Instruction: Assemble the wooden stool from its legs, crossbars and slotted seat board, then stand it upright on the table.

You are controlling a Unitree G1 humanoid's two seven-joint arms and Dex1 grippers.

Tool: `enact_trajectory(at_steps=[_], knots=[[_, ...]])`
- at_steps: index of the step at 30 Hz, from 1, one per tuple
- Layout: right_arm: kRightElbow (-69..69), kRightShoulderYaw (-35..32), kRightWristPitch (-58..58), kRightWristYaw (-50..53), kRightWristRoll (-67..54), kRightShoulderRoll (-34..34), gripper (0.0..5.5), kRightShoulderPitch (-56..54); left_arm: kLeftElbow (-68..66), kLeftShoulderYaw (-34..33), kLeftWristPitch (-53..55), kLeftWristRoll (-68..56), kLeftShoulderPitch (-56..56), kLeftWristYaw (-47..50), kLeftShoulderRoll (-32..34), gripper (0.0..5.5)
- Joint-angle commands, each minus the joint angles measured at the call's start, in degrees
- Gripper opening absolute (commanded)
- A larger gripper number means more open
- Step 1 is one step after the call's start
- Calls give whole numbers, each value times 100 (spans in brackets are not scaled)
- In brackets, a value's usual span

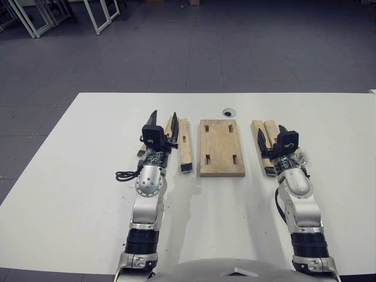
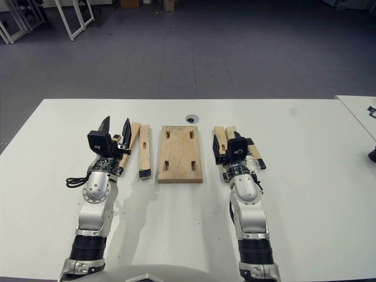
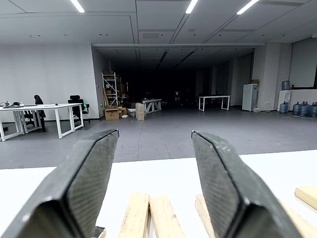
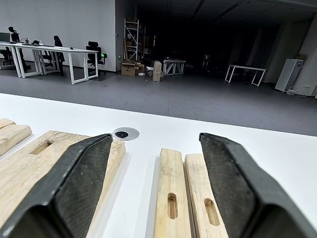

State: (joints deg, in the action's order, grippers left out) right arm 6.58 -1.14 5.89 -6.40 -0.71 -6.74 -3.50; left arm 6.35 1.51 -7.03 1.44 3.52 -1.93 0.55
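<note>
The pale, rectangular, four-slotted wooden seat board [image 1: 221, 147] lies flat on the white worktop [image 1: 70, 176], with paired light wooden bars [image 1: 184, 141] on either side. The left gripper [image 1: 164, 115] and right gripper [image 1: 270, 133] stand released and empty. Risk: the bars in each pair lie close together, so one grasp may catch both.

Open lab/office hall: ceiling strip lights [image 3: 193, 6], white desks [image 3: 44, 105] w/ chairs [image 3: 77, 101] at 11 o'clock, shelf rack [image 3: 110, 89], boxes [image 3: 113, 114], water jugs [image 3: 302, 108].
</note>
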Motion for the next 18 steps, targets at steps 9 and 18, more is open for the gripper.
enact_trajectory(at_steps=[9,18], knots=[[-14,-516,254,146,-179,-164,324,-36,-70,-4,79,82,-5,8,88,273],[-1815,-1095,1318,-1708,-805,-1915,324,-312,-94,15,122,133,-94,62,57,273]])
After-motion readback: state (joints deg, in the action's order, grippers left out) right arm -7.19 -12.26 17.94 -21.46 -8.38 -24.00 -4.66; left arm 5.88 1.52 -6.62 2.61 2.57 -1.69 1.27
